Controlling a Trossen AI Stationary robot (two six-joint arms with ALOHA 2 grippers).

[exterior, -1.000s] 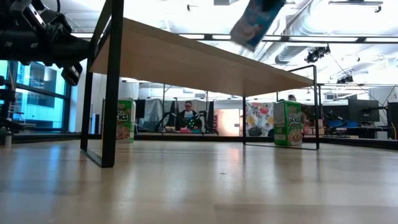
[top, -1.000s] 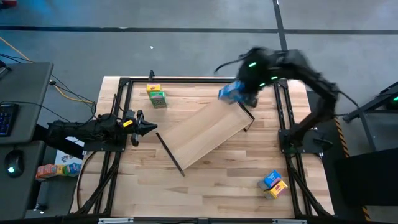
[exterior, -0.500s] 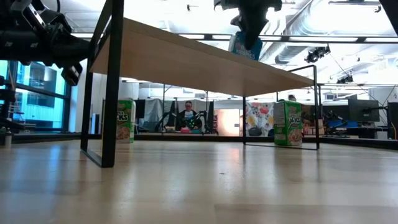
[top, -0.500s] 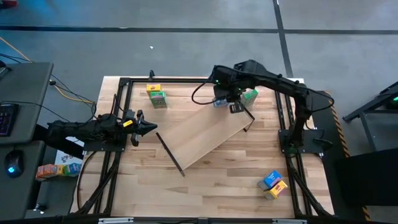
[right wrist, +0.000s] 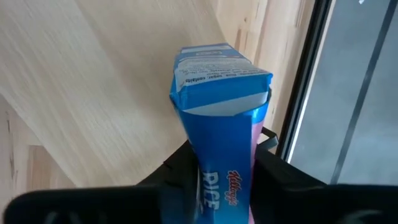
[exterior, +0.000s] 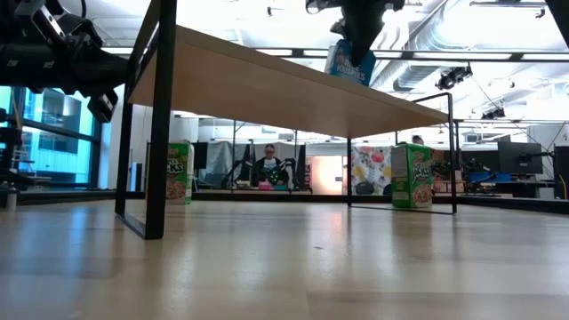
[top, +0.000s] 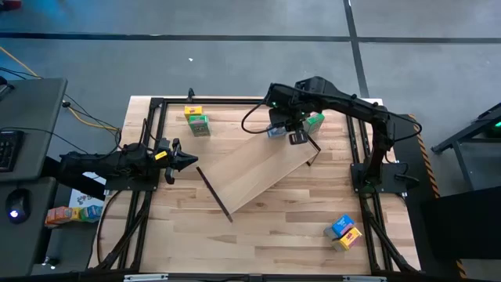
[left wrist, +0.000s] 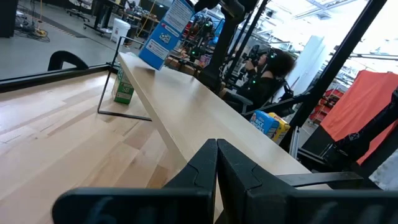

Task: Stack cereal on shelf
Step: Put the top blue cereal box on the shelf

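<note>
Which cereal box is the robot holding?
The blue Rice Krispies box, pinched in the right pincer at the shelf's far end; the others sit untouched.

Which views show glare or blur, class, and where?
Low view: bright ceiling lights wash out the room behind the shelf. Left wrist view: the near end effector is soft, the blue box sharper. Right wrist view: print nearest the camera on the blue box blurs.

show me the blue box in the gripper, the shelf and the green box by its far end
blue box [right wrist: 214, 93], right wrist view, its top flap
shelf [top: 254, 172], high view, bare board middle
green box [top: 315, 120], high view, its top face
</note>
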